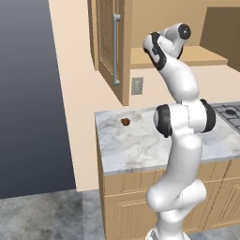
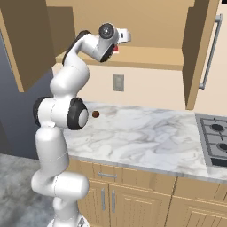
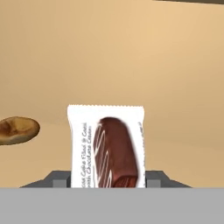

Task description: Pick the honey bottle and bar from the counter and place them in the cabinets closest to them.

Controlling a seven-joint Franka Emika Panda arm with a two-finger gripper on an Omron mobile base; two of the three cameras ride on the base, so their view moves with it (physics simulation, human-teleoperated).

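Placing bar (image 3: 106,146) on cabinet (image 2: 146,57) shelf.
We keep gripper (image 3: 107,177) clamped on bar; lower until it rests flat, then release.

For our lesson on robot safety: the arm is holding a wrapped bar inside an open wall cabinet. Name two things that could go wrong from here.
1. The white-wrapped chocolate bar stands upright between the tool's fingers above the light wooden cabinet shelf; if released, it may topple.
2. A flat brown round item lies just beside the bar, so a sideways shift could knock it.
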